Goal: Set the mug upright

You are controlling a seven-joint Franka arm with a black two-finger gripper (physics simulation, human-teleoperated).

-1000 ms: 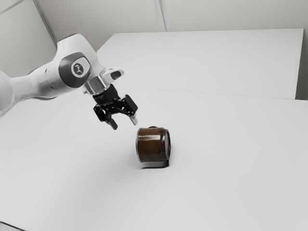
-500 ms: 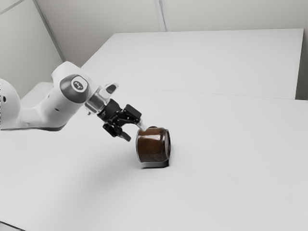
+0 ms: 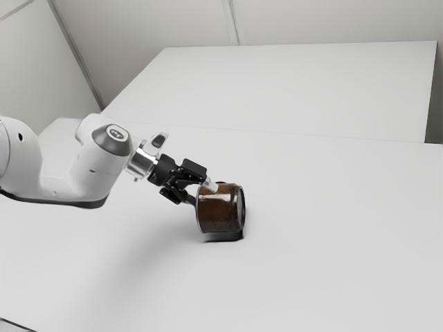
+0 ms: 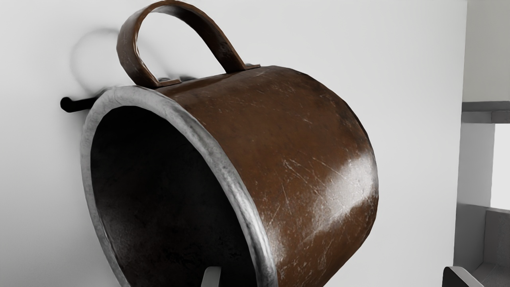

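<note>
We look down across the worktop (image 3: 311, 270) from well back beside the arm (image 3: 93, 169), and from its wrist (image 3: 142, 161) closely into the mug (image 3: 220, 213) both views share.

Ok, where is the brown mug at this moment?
In the exterior view, the brown mug lies on its side on the white table, to the exterior view's right of the tool, its grey rim facing the tool.
</note>
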